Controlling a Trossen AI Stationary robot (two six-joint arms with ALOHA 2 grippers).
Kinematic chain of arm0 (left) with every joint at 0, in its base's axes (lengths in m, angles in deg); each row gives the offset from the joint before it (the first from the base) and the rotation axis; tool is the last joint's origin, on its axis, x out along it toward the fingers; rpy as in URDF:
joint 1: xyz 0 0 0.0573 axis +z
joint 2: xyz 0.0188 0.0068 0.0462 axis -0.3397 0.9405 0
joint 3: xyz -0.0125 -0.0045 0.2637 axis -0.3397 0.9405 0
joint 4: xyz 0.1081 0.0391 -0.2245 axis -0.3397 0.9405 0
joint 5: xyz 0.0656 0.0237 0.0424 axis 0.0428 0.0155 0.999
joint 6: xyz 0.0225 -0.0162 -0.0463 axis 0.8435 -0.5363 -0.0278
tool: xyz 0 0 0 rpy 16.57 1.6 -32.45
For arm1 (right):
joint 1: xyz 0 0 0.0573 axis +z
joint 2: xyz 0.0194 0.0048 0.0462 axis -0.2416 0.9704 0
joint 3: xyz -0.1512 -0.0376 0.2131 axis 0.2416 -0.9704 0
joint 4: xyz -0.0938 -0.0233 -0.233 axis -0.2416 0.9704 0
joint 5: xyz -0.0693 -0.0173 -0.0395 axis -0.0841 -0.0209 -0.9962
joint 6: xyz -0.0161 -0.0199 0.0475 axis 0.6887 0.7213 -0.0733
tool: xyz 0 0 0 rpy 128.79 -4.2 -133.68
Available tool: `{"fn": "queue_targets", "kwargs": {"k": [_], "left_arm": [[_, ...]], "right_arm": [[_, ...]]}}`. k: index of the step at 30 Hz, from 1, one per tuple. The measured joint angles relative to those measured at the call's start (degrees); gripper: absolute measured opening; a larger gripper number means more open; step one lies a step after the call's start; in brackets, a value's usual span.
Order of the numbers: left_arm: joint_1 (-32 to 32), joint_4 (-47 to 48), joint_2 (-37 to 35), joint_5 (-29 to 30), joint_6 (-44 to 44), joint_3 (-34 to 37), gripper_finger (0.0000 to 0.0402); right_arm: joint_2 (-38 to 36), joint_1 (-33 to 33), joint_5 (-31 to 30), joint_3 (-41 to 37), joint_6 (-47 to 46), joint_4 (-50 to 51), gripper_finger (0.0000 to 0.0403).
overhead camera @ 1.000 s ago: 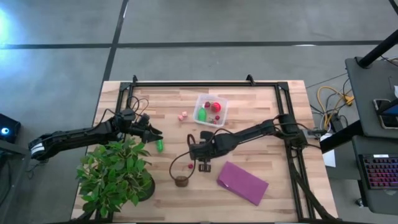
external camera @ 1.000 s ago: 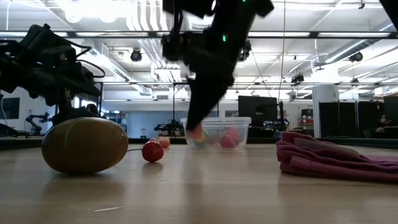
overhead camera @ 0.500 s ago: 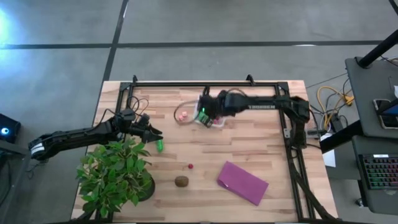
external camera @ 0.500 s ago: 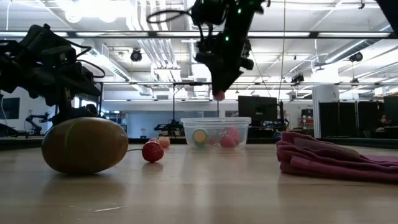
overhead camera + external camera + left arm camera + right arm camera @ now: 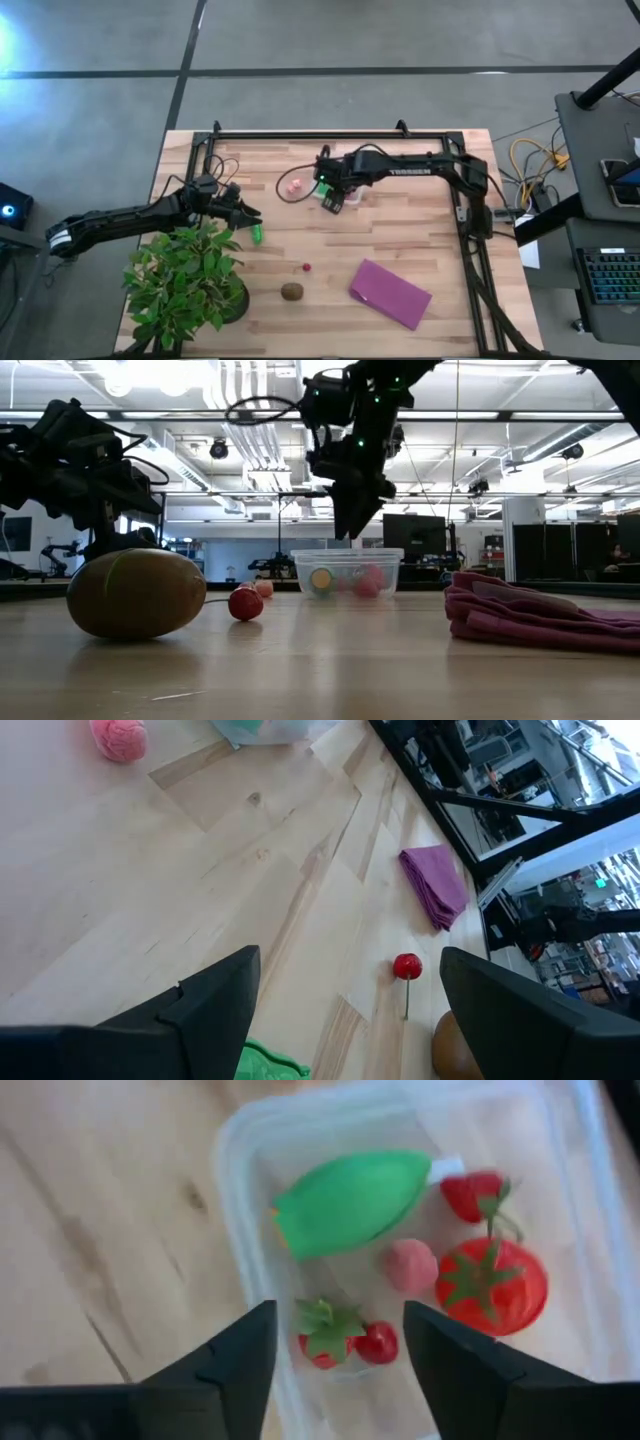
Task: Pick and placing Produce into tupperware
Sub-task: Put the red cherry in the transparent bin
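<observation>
The clear tub stands on the far middle of the table and holds a green piece, a tomato, a strawberry, a pink ball and a small leafy red piece. My right gripper hangs open just above the tub, its tips above the rim in the low view. My left gripper waits open at the table's left, with a green piece lying on the table between its fingers.
A pink piece lies left of the tub. A red cherry and a brown kiwi lie toward the near edge. A purple cloth lies near right and a potted plant stands at the near left corner.
My right gripper rose from the table near the cherry and kiwi and swung to the far side, over the tub. Half a second ago a small reddish piece showed at its fingertips above the tub; now the tips are bare, so it has let go.
</observation>
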Motion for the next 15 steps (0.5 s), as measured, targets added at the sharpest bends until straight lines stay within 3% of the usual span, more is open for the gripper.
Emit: {"fn": "queue_targets", "kwargs": {"k": [3,7,15], "left_arm": [[0.0,0.0,0.0,-0.01,0.0,0.0,0.0295],[0.0,0.0,0.01,-0.02,0.0,-0.02,0.0295],[0.0,0.0,0.03,-0.01,0.0,0.0,0.0295]], "right_arm": [[-0.89,3.0,0.77,0.0,8.78,-2.48,0.0233],[-1.66,8.67,6.79,0.57,15.74,-6.56,0.0241],[1.56,16.7,8.74,0.44,12.32,-9.93,0.0231]]}}
